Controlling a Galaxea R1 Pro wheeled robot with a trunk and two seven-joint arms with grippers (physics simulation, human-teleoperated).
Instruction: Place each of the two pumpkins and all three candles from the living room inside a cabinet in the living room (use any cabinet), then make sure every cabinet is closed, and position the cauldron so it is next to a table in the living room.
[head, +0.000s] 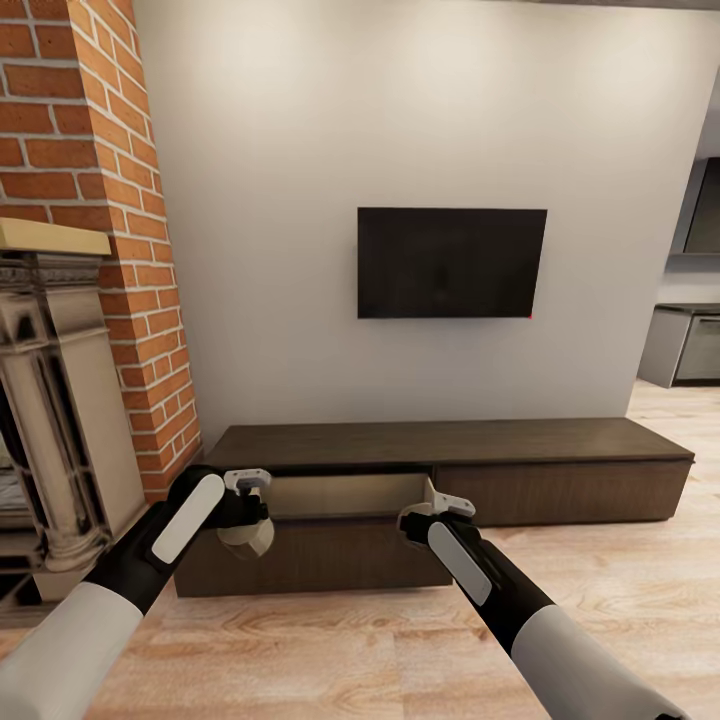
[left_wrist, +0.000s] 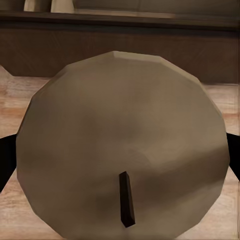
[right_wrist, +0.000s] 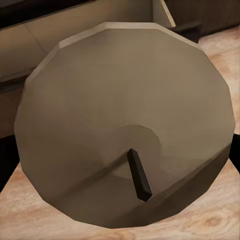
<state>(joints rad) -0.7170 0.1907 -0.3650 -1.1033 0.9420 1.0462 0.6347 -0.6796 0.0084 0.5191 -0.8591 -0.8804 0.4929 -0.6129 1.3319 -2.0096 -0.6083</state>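
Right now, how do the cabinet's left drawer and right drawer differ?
The left drawer is pulled out, showing its light tan inside; the right drawer sits shut. The left gripper, shut on the left candle, and the right gripper, shut on the right candle, hang at the left drawer, not the right drawer. Both fronts are dark brown, without handles.

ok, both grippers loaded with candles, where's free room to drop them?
The open drawer of the cabinet shows bare tan wood between the left gripper and right gripper; its floor is hidden. The cabinet top is bare from the brick wall to its right end. It is tight at the drawer's edges, where the candles hang.
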